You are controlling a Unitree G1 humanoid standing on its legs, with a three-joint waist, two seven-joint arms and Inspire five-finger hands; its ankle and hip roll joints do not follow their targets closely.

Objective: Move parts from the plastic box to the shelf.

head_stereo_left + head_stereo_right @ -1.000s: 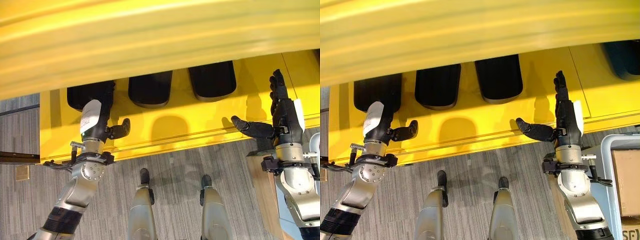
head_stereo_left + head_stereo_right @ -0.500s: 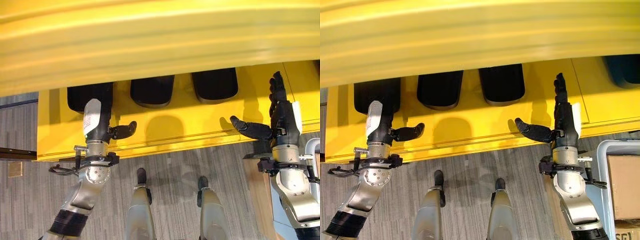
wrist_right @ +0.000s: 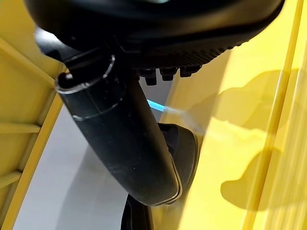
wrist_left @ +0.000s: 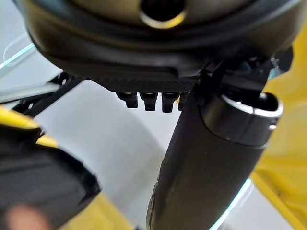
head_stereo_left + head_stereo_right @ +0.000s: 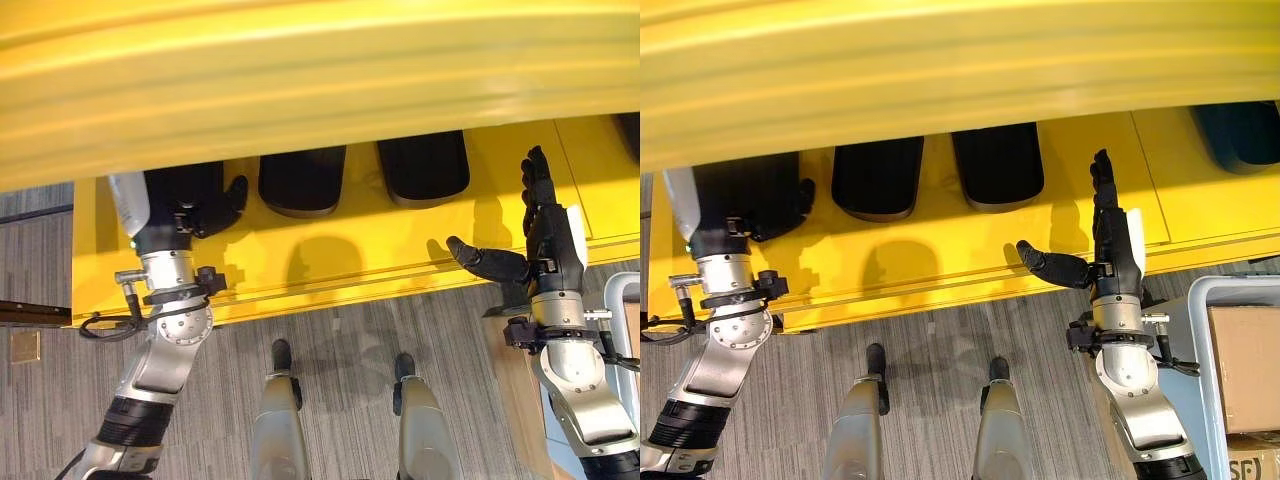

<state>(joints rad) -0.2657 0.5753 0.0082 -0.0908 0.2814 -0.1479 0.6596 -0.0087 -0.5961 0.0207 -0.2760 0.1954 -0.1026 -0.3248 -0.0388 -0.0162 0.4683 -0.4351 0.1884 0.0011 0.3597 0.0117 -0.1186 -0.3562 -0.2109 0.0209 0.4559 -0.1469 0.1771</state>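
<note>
Three black oblong parts lie side by side on the lower yellow shelf (image 5: 340, 250): a left one (image 5: 165, 182), a middle one (image 5: 302, 180) and a right one (image 5: 423, 168). My left hand (image 5: 195, 208) is rising in the air over the left part, thumb by its right edge and fingers reaching in under the upper shelf. In the left wrist view its fingers (image 4: 149, 99) run straight and hold nothing. My right hand (image 5: 548, 245) hovers open above the shelf's right stretch, thumb spread toward the middle, nothing in it. The grey plastic box (image 5: 1198, 335) stands at the lower right.
The upper yellow shelf (image 5: 300, 80) overhangs the backs of the parts. A cardboard box (image 5: 1245, 365) sits inside the plastic box. A wooden block (image 5: 512, 385) stands under my right arm. A dark blue thing (image 5: 1240, 125) lies at the shelf's far right. Grey carpet lies below.
My left hand has turned at the wrist and slid left, its thumb rising with it into the air above the shelf. My right hand has drifted slightly left, still open.
</note>
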